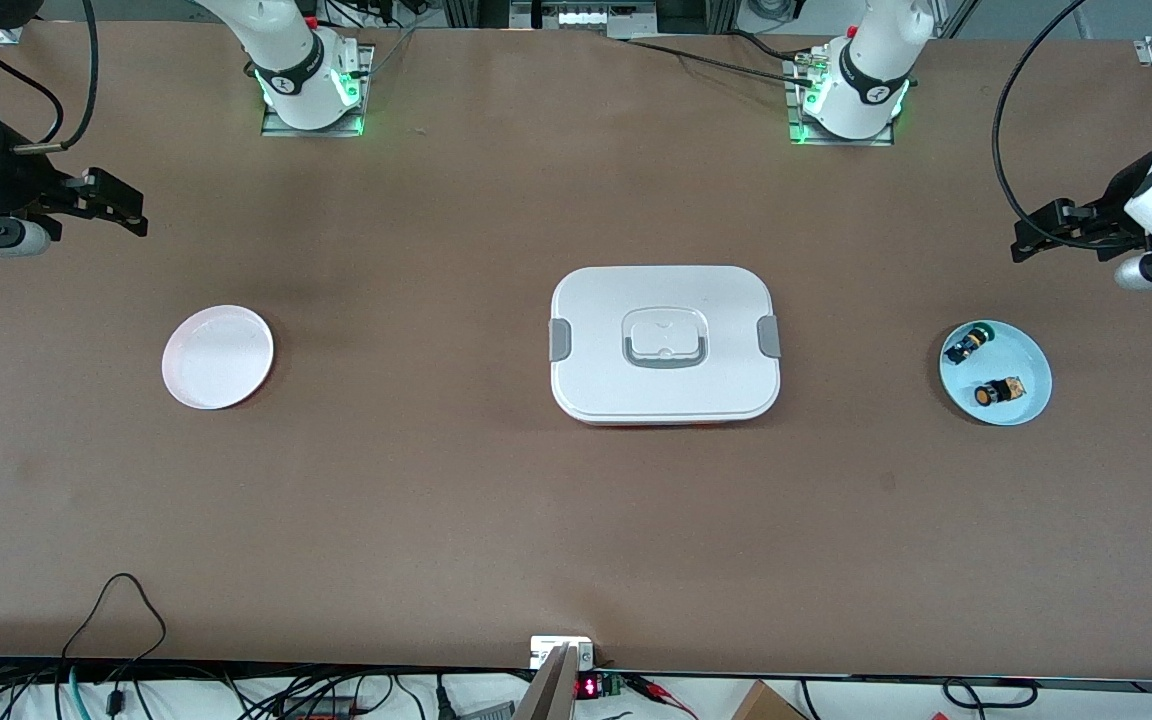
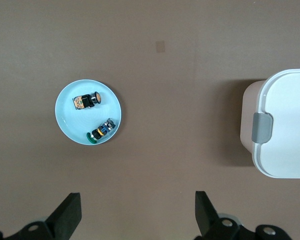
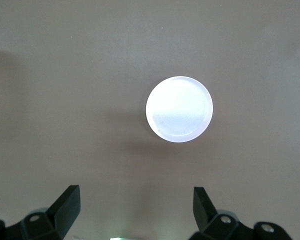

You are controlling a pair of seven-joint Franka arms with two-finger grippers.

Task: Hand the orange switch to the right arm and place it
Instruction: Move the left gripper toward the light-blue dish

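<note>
Nearest the front camera among the task items, the orange switch (image 1: 998,391) lies on its side in the pale blue dish (image 1: 1031,399) at the left arm's end of the table, apart from a second button with a green face (image 1: 968,344) that sits in the same dish, farther from the camera. Its long axis runs roughly along the table's length: orange face toward the table's centre, tan block toward the table's end. White lidded box (image 1: 665,343) sits mid-table; empty white plate (image 1: 217,356) sits near the right arm's end, well apart from the dish. Left gripper (image 1: 1036,232) hovers over bare table just beside the dish on the side toward the robot bases, jaws wide, nothing held. In the left wrist view the switch (image 2: 86,100) is ahead of the fingers (image 2: 67,212) and off to one side of their gap. Judgement: the left arm is clearly the closer one, so it should make the pick, closing across the black barrel. Right gripper (image 1: 111,208) waits over bare table near the white plate, jaws wide and empty.
</note>
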